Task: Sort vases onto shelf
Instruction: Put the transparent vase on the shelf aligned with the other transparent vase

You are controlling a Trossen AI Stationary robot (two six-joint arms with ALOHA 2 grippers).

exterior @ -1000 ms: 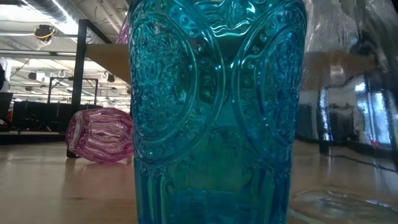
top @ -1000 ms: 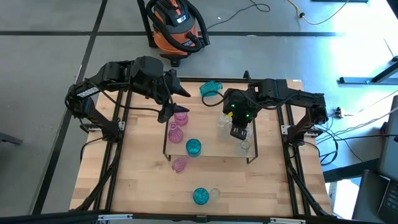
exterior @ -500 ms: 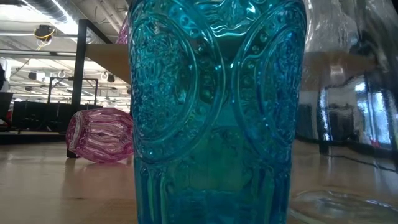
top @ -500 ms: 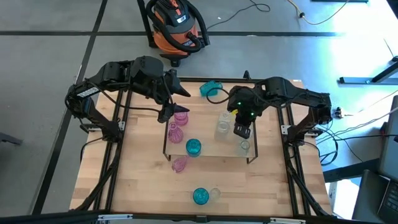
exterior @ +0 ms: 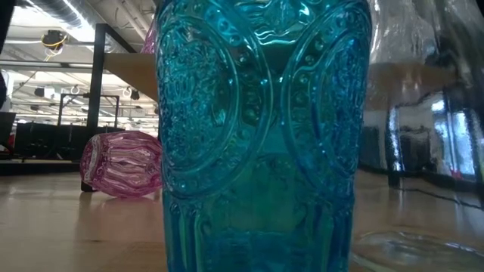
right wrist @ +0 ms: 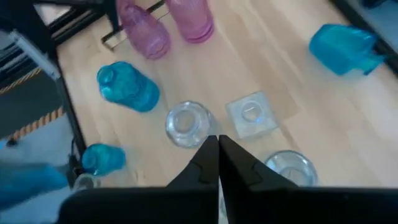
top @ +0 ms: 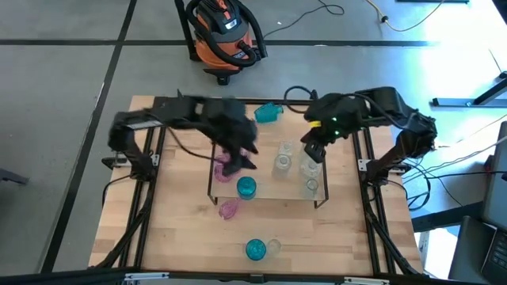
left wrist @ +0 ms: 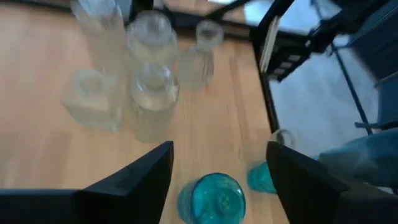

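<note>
Jaws: left gripper (left wrist: 217,171) spread, empty, teal vase (left wrist: 211,199) standing between and just ahead; right gripper (right wrist: 217,163) closed, empty. Risk: a descending finger clips the rim and topples it.

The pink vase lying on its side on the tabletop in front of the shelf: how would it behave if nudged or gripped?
The pink vase lies on its side and its ribbed body looks rounded, so a nudge would probably set it rolling. It looks like thin translucent glass, likely fragile and fairly light. The glossy surface suggests it could slip in a pincer unless gripped at a narrower part.
</note>
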